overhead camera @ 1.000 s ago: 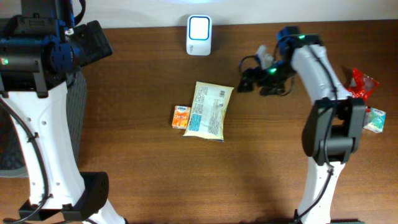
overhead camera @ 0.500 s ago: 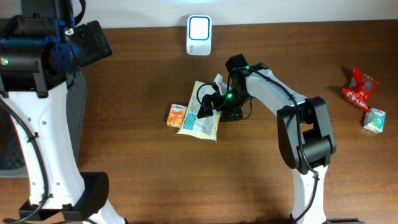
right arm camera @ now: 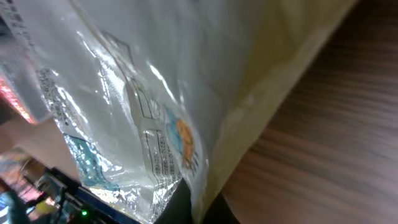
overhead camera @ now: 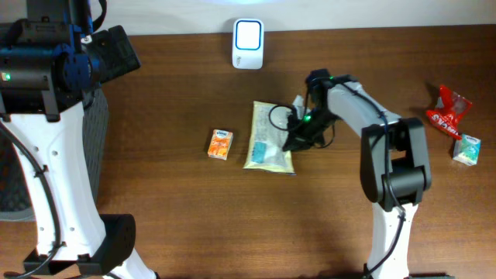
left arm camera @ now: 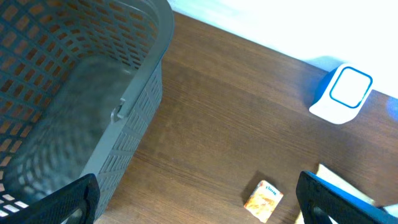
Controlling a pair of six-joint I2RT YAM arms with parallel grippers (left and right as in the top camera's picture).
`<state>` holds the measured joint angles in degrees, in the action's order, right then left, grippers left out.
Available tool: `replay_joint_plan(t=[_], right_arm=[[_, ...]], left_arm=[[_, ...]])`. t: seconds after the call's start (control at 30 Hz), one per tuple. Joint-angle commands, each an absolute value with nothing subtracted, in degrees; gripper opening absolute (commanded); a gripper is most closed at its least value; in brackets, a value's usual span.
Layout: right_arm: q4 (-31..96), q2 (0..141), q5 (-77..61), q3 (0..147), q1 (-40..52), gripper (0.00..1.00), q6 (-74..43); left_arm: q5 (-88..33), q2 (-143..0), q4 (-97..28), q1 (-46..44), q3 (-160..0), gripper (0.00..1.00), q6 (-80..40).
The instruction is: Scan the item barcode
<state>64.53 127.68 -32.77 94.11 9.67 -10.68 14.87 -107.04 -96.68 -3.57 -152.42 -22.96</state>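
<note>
From overhead, the yellow-and-white plastic food packet (overhead camera: 267, 147) lies on the brown wooden bench (overhead camera: 178, 217) near the middle. The white scanner with the blue-lit window (overhead camera: 248, 44) stands well apart from it at the far edge. Your right arm (overhead camera: 364, 108) reaches in from the right, and the right jaws sit at the packet's right edge, closed down on it. A small orange carton (overhead camera: 220, 144) lies just left of the packet, not touching it. A red wrapper (overhead camera: 443, 112) and a small white-and-teal box (overhead camera: 467, 149) wait at the far right. Your left arm (overhead camera: 46, 70) stands over the left edge, beside the grey mesh basket (overhead camera: 97, 147).

In the left wrist view, the left jaws stand wide with nothing between them. They hang above the basket (left arm camera: 74, 93) and bare bench, with the scanner (left arm camera: 343, 93) and the orange carton (left arm camera: 263, 200) off to the right.

In the right wrist view, the packet (right arm camera: 155, 93) fills the frame, glossy film with fine print. Its seam runs down into the dark jaws at the bottom, so they appear pinched narrow on that thin edge.

I judge that you are at the pickup step: the grasp is made, and the scan itself is not yet done. Next, lift the packet clear of the bench and carry it far and left toward the scanner. Then turn the printed face toward the lit window. I cannot make out the barcode itself in any view, so expect to rotate the packet. The grip is on a slippery edge, so move gently.
</note>
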Motion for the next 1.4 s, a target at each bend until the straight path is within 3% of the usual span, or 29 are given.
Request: replay_joint_plan(t=[0.0, 0.2, 0.27, 0.4, 0.77, 0.87, 0.9, 0.93, 0.97, 1.0, 1.07, 1.37], right_arm=[[68.47, 122.32, -19.4, 99.98, 6.57, 0.04, -9.41], [73.54, 112.49, 25.93, 101.75, 8.71, 0.04, -24.58], [74.5, 112.25, 34.68, 101.73, 9.82, 0.04, -29.54], [71.24, 114.96, 39.99, 101.47, 10.98, 0.04, -30.96], [67.26, 125.1, 35.33, 101.43, 14.55, 0.04, -30.92], [68.01, 124.4, 26.65, 101.49, 14.63, 0.15, -30.87], [67.9, 123.79, 21.8, 101.6, 14.5, 0.23, -28.99], [66.96, 123.42, 16.51, 101.6, 14.5, 0.38, -23.38], [65.84, 123.37, 9.26, 101.6, 14.61, 0.83, -15.22], [65.52, 123.37, 4.03, 101.58, 14.72, 0.91, -9.58], [65.76, 123.48, 3.22, 101.56, 15.18, 0.99, -6.2], [67.85, 123.98, 24.4, 99.98, 16.1, 0.99, -6.2]], left_arm=[[15.27, -107.02, -96.71, -3.57, -152.33, 0.99, -22.26], [15.27, -107.0, -96.71, -3.57, -152.33, 0.99, -22.26], [15.27, -107.02, -96.71, -3.57, -152.33, 0.99, -22.26], [15.27, -107.02, -96.71, -3.57, -152.33, 0.99, -22.26], [15.27, -107.02, -96.71, -3.57, -152.33, 0.99, -22.26], [15.27, -107.0, -96.71, -3.57, -152.33, 0.99, -22.26], [15.27, -107.02, -96.71, -3.57, -152.33, 0.99, -22.26], [15.27, -107.02, -96.71, -3.57, -152.33, 0.99, -22.26], [15.27, -107.02, -96.71, -3.57, -152.33, 0.99, -22.26], [15.27, -107.02, -96.71, -3.57, -152.33, 0.99, -22.26], [15.27, -107.02, -96.71, -3.57, -152.33, 0.99, -22.26], [15.27, -107.02, -96.71, -3.57, -152.33, 0.99, -22.26]])
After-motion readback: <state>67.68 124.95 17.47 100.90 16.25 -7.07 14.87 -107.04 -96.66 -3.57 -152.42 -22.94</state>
